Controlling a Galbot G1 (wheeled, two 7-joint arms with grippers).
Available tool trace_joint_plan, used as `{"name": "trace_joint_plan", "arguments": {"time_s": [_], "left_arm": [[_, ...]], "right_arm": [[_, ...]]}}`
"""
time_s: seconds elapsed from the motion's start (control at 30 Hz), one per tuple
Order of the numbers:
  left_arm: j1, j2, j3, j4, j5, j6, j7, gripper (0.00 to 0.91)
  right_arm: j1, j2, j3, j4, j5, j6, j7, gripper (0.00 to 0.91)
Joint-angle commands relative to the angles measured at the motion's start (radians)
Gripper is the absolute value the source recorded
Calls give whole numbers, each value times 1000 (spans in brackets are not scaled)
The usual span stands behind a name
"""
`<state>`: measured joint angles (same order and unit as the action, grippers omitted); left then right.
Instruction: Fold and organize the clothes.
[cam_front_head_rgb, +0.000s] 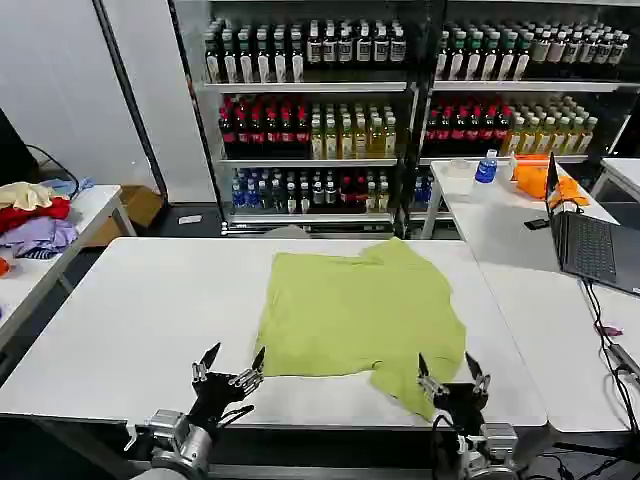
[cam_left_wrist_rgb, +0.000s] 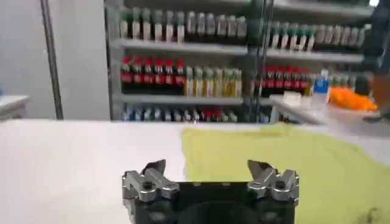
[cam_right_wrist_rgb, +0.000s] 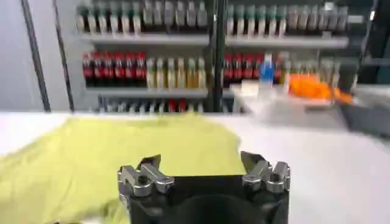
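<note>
White surface (cam_front_head_rgb: 130, 310) w/ drink shelves (cam_front_head_rgb: 310, 110) behind. Both claws hover at the near edge, jaws spread, nothing held. Right claw (cam_front_head_rgb: 452, 375) sits right at the shirt's (cam_front_head_rgb: 355, 310) near-right sleeve, just above it, so it's the closer arm. Left claw (cam_front_head_rgb: 232, 368) is over bare surface, shirt lying ahead and to its right. Shirt runs lengthwise from left to right.

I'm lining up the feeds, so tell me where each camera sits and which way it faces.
Head view: high on the robot, looking down at the white table, green shirt, left gripper and right gripper.
Left wrist view: behind the open left gripper, facing the drink shelves.
Right wrist view: behind the open right gripper, over the shirt.
All share shirt and shelves.
</note>
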<state>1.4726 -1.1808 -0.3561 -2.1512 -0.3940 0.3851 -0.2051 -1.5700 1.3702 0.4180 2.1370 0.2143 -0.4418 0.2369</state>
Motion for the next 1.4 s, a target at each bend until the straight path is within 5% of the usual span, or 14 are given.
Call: {"name": "trace_joint_plan", "arguments": {"time_s": [0.03,0.3,0.33,0.37,0.4,0.43,0.53,1.4], "left_arm": [[-108,29,56,139,-53,152,-26,907],[-171,30,108,196,-48,191,-44,907],[-183,29,115,204,-45,191,-47,403],[-187,29,118,211,-44,191,-50,171],[-196,29,124,218,-44,191,-53,20],[-199,29,127,222,-42,191,-53,20],[-203,31,133,227,-39,190,-52,20],[-116,51,100,131,-86,147,-31,20]], "right_arm": [[1,7,-34,-35,28,-92,30,907],[2,14,-47,-48,18,-92,34,907],[2,15,-49,-48,16,-93,34,907],[2,15,-51,-49,15,-93,34,907],[1,16,-56,-48,12,-94,34,746],[0,17,-58,-48,11,-95,33,363],[-2,19,-65,-47,-4,-96,26,0],[-67,23,-26,72,-6,-85,14,0]]}}
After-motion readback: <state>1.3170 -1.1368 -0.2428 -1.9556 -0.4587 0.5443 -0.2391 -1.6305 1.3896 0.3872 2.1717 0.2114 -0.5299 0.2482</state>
